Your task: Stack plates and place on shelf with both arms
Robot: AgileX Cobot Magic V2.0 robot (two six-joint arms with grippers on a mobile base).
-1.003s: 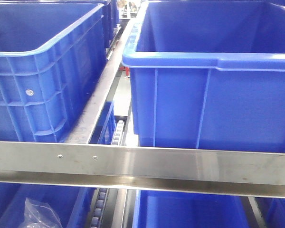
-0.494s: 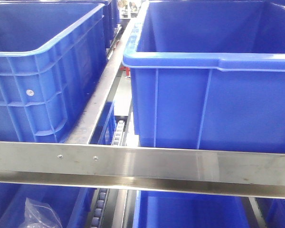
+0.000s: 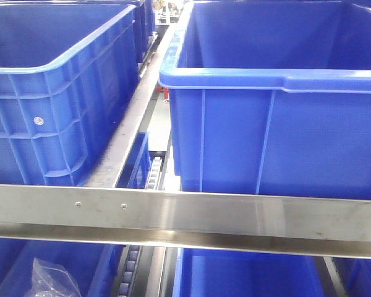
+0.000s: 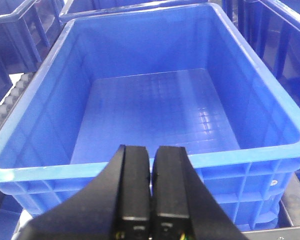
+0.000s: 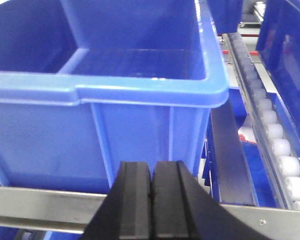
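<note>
- The left hand (image 4: 150,187) shows in its wrist view at 6 o'clock, its two black fingers (image 4: 135,185) pressed together with only a thin seam between them, pinching nothing.
- Ahead of it, toward 12 o'clock, sits an open blue crate (image 4: 270,150) with a ribbed outer wall and a smooth, plain floor; nothing lies inside it.
- The right hand (image 5: 151,202) is likewise at 6 o'clock in its own wrist view, fingers pressed flat against each other and holding nothing.
- Just past it runs a steel rail (image 5: 35,205) from 9 to 3 o'clock, and behind the rail stands a tall blue bin (image 5: 140,95).
- At 3 o'clock of that bin a roller track (image 5: 277,145) of white wheels slopes away toward 12 o'clock.
- In the front view, two blue bins stand side by side on the shelf behind the steel crossbar (image 3: 235,216): a ribbed one (image 3: 49,117) at 9 o'clock, a smooth-walled one (image 3: 278,130) at 3 o'clock.
- A crumpled clear plastic bag (image 3: 49,278) lies in a lower bin at 7 o'clock.
- The plates appear in none of the views, so I cannot tell where they are.
</note>
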